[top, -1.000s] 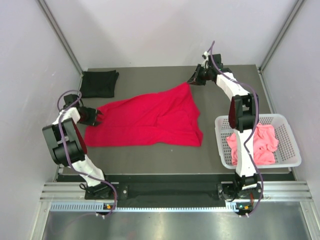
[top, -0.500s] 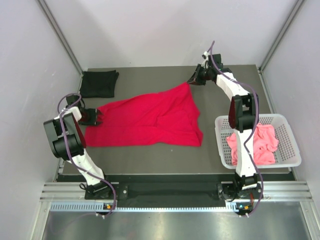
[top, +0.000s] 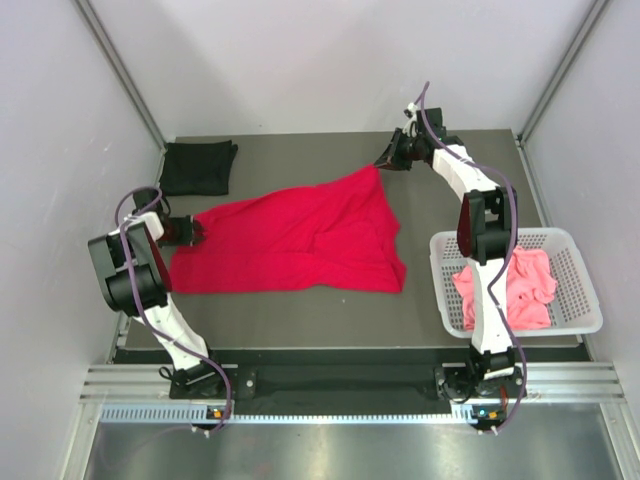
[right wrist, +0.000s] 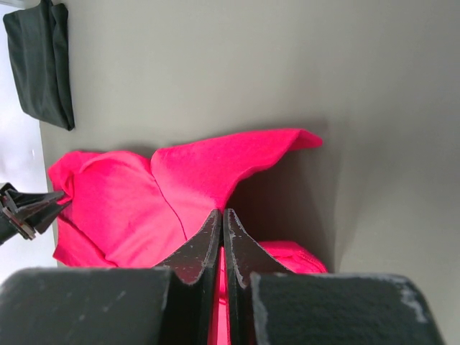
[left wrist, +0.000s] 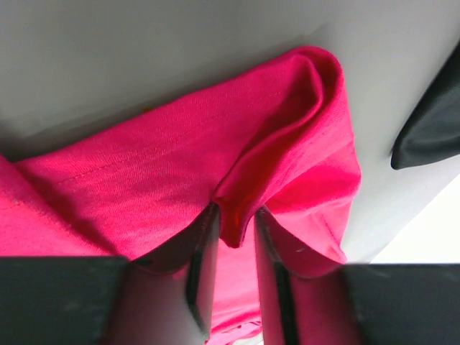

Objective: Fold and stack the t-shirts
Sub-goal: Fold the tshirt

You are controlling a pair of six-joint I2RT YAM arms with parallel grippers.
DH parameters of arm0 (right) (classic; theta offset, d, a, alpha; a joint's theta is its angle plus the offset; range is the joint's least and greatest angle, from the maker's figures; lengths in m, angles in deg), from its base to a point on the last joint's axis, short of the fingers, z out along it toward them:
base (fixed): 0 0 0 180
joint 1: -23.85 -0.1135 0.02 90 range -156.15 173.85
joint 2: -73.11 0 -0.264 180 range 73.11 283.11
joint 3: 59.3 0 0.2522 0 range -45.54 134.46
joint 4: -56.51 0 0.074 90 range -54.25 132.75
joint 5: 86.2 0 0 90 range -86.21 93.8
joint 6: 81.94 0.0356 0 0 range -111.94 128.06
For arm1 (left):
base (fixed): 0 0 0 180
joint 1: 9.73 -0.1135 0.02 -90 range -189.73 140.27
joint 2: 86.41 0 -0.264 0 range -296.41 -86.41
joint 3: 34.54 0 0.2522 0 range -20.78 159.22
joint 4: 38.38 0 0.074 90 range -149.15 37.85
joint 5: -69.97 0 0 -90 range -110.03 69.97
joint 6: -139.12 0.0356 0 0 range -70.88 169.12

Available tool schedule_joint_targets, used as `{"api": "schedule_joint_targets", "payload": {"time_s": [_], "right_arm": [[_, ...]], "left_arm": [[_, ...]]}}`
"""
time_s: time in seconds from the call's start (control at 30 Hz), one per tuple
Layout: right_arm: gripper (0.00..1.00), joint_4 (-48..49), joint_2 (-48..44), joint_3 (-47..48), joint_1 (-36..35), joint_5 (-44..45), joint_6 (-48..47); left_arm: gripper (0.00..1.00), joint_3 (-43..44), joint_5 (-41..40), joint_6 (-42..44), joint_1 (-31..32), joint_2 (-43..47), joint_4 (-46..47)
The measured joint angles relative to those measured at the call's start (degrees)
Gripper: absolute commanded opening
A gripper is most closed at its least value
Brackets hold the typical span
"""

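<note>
Bare white walls (top: 330, 60) and aluminium rails (top: 570, 380) mark this as a robot lab.

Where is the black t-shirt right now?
In the top view, the black t-shirt lies folded at the far left corner of the table, just beyond the left end effector and the red t-shirt.
</note>
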Motion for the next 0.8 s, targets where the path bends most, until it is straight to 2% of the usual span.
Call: {"api": "schedule_joint_targets", "payload": {"time_s": [0.1, 0.13, 0.17, 0.33, 0.6, 0.8], "right_arm": [[0.00, -0.02, 0.02, 0.00, -0.20, 0.00, 0.00], [0.00, 0.00, 0.02, 0.00, -0.22, 0.00, 0.00], [0.00, 0.00, 0.02, 0.00, -0.22, 0.00, 0.00], [0.00, -0.33, 0.11, 0.68, -0.24, 0.00, 0.00], [0.00, -0.90, 0.11, 1.07, -0.24, 0.42, -0.44], [0.00, -1.03, -1.25, -2.64, -0.22, 1.46, -0.61]], "left_arm": [[0.14, 0.04, 0.02, -0.07, 0.07, -0.24, 0.31], [0.02, 0.04, 0.07, -0.09, 0.07, -0.26, 0.39], [0.00, 0.09, 0.13, -0.20, 0.07, -0.26, 0.48], [0.00, 2.82, 0.96, 2.23, 0.07, -1.01, 0.26], [0.00, 13.94, 1.51, 14.19, -0.55, -2.29, -1.53], [0.00, 17.07, 1.53, 21.11, -3.06, -2.71, -2.62]]}}
